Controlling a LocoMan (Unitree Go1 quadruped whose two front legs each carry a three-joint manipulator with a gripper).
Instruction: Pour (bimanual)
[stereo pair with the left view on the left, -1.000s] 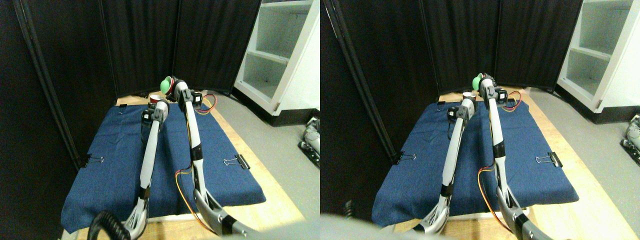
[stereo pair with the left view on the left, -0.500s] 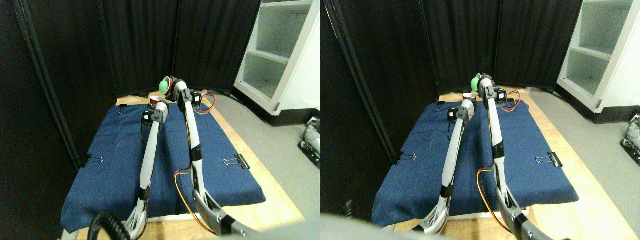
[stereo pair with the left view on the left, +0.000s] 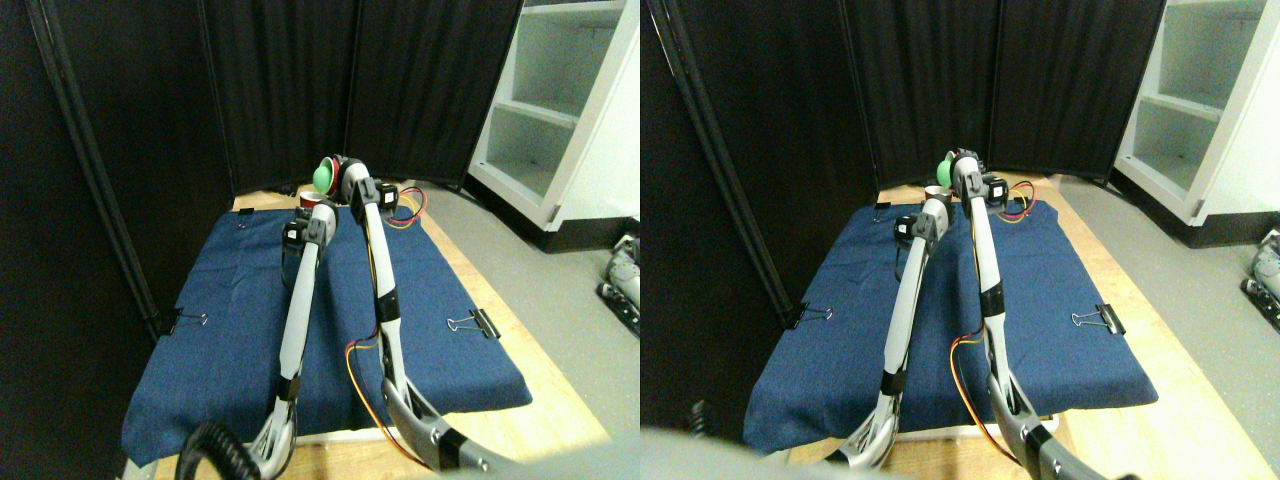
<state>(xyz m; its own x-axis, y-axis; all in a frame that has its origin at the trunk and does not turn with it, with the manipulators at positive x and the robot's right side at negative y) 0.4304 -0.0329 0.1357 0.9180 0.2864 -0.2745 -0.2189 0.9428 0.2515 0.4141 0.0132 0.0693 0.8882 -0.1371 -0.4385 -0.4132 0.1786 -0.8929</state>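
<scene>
Near upper centre of the frame, the right gripper (stereo pair with the left view on the left: 338, 178) holds a green cup (stereo pair with the left view on the left: 322, 176) tilted above the red cup (stereo pair with the left view on the left: 309, 201) at the left gripper (stereo pair with the left view on the left: 312, 212); its grip I cannot tell. Pouring looks underway; next, tip further, aligned.

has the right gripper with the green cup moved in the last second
Yes. The right gripper with the green cup has shifted slightly left and down, judged against the white shelf and the binder clip, which sit unchanged; it is now more directly over the red cup.
</scene>
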